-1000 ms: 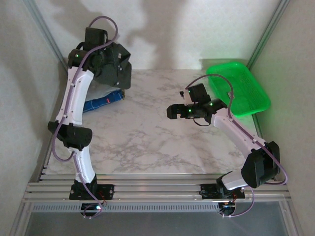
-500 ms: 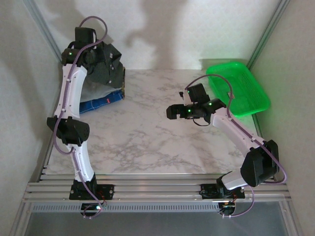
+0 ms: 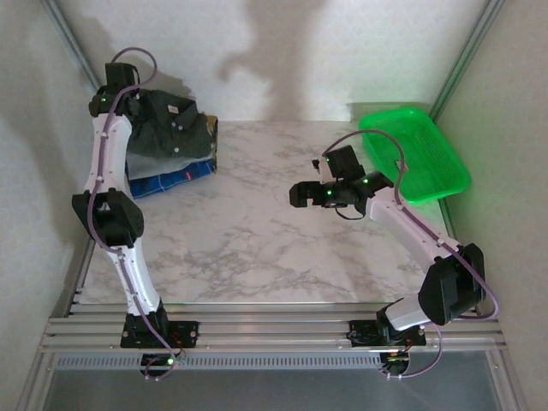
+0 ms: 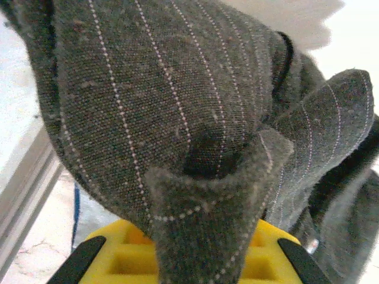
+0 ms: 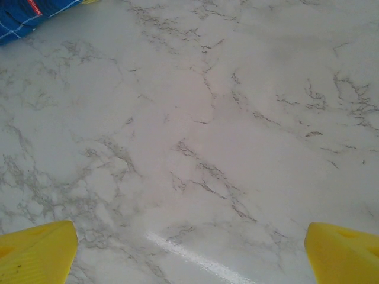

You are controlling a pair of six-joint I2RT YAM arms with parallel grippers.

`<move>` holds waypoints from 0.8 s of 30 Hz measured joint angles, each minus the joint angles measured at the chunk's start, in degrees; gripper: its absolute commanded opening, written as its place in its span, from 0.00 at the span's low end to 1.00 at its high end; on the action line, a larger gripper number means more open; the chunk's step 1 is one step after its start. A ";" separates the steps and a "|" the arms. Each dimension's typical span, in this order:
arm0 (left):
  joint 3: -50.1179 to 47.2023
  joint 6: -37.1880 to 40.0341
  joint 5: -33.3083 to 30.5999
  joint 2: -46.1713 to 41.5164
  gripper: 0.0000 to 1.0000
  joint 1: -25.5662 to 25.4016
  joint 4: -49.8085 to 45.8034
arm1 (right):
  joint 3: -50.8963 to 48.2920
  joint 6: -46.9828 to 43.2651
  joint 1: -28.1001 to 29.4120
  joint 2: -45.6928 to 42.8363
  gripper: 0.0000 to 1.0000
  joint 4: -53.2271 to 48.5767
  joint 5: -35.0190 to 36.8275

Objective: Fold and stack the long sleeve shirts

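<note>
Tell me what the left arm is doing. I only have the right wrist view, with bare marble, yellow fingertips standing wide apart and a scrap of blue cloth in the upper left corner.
Observer: The left pincer is shut on a dark striped shirt. In the left wrist view, the fabric bunches over its yellow fingers.
Operator: Where is that shirt?
Observer: In the top view it lies on a stack at the far left corner of the table. Your blue cloth is a garment lower in that stack.
Operator: Anything near my arm?
Observer: A green basket sits at the far right, just beyond the right arm.
</note>
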 measured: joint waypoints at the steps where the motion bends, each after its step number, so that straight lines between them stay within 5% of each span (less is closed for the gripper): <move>1: -1.31 -0.37 -0.22 0.26 0.00 0.61 0.52 | 0.00 0.13 0.00 0.00 0.99 -0.13 0.02; 8: -9.44 -2.05 -0.66 0.72 0.00 2.93 2.93 | -0.02 0.90 0.00 0.00 0.99 -0.94 0.04; 13: -10.40 -2.56 -1.70 2.47 0.10 3.45 4.48 | -0.02 1.84 0.00 0.00 0.99 -1.73 0.07; 16: -10.27 -2.34 -2.40 4.28 0.42 3.56 4.92 | -0.13 2.34 0.00 -0.22 0.99 -2.01 0.11; 21: -4.79 -3.19 -2.36 10.23 0.69 4.59 3.06 | -0.22 2.25 0.11 -1.86 0.99 -3.76 2.25; 22: -2.16 -3.82 -2.43 11.93 0.94 4.98 2.60 | -0.20 1.90 0.11 -2.60 0.99 -4.44 3.26; 24: 0.72 -5.22 -2.47 13.29 1.00 5.99 2.45 | 0.07 1.22 0.11 -3.85 0.99 -5.51 4.87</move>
